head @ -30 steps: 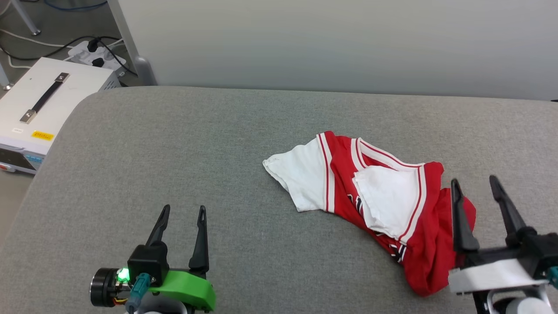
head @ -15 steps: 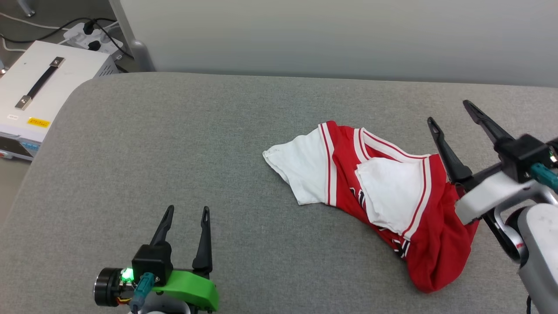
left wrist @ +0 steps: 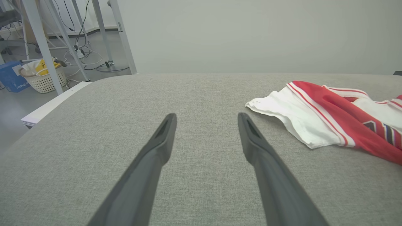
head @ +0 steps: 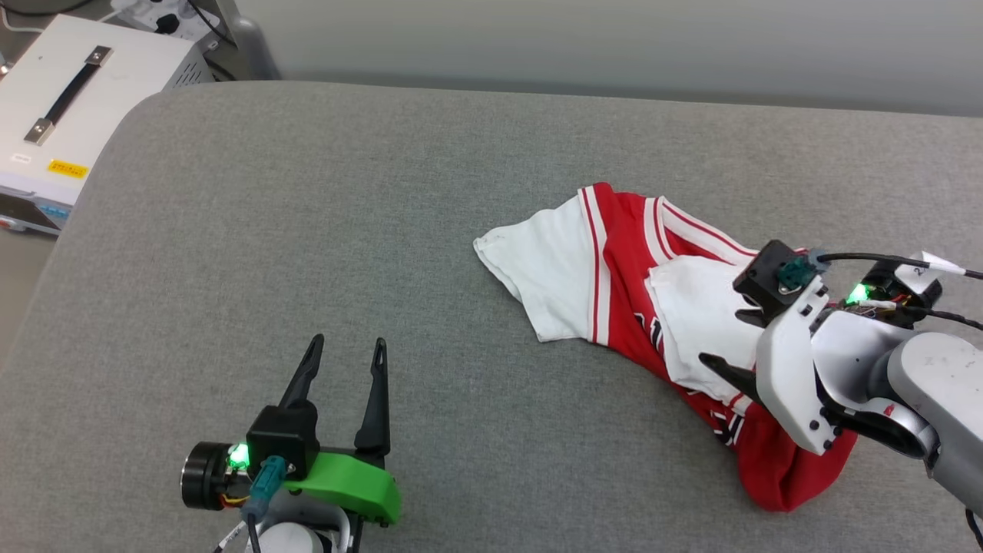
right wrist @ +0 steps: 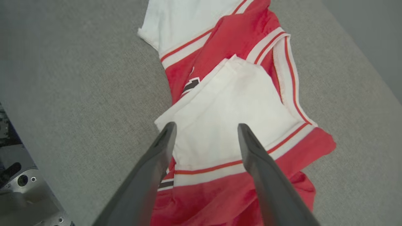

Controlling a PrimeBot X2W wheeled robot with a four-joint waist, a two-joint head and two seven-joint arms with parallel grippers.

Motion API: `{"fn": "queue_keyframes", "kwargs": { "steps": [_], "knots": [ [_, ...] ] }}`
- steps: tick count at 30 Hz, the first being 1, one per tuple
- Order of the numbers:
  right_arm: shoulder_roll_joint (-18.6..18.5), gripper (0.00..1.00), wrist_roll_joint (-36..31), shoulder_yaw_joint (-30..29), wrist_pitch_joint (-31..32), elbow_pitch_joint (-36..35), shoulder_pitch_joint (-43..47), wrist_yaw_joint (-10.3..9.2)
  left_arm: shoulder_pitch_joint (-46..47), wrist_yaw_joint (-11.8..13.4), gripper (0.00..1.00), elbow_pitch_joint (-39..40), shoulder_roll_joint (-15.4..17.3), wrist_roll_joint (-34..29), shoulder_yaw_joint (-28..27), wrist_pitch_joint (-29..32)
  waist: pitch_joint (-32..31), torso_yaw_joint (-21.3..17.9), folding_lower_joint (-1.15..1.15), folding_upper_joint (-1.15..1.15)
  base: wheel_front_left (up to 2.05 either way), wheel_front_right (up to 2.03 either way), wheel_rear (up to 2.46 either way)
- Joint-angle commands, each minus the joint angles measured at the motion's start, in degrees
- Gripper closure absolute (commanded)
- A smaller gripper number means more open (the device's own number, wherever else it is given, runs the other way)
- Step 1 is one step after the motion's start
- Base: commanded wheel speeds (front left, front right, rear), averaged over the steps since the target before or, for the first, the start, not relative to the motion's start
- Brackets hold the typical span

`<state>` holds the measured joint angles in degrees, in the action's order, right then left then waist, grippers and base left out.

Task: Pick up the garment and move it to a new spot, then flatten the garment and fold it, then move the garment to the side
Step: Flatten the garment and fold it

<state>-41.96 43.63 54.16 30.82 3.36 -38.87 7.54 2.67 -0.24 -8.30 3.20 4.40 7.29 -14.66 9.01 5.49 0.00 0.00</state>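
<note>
- Crumpled red-and-white jersey T-shirt (head: 622, 253) lies right of centre on grey fabric worktop (head: 307, 215).
- Right pincer (right wrist: 205, 125) hovers released, fingers spread above its folded white sleeve (right wrist: 232, 110).
- Left pincer (head: 348, 340) released over worktop, well apart from shirt.

The garment (head: 623, 253) under the right pincer (right wrist: 206, 125) was red with white sleeves, red-and-white striped trim and black white-edged lettering. The desk (head: 307, 230) was plain grey cloth. The left pincer (head: 348, 340) had black fingers (head: 373, 399) on a green mount (head: 345, 491); the right one's was white.
</note>
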Motion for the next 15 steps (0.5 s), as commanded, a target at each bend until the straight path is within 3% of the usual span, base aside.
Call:
{"fn": "queue_keyframes", "kwargs": {
  "steps": [1, 9, 15],
  "knots": [
    [-0.37, 0.0, 0.46, 1.42, 0.83, -0.08, -1.58, -0.05, 1.4, 0.25, 0.0, 0.14, -0.3, 0.48, 0.36, -0.34, 1.55, 0.84, 0.0, 0.0, 0.0, 0.0, 0.0],
    [0.54, 0.0, 1.87, 9.03, 1.9, 7.19, -4.17, -0.05, 3.96, 1.26, 0.0, 0.1, -0.32, 2.07, 2.98, -0.34, 5.66, 3.04, 0.0, 0.0, 0.0, 0.0, 0.0],
    [1.89, 0.0, 2.2, 14.68, -0.65, 13.81, -4.17, -0.05, 4.76, 1.9, 0.0, -0.33, -0.32, 2.61, 3.72, -0.34, 6.47, 3.7, 0.0, 0.0, 0.0, 0.0, 0.0]
  ]
}}
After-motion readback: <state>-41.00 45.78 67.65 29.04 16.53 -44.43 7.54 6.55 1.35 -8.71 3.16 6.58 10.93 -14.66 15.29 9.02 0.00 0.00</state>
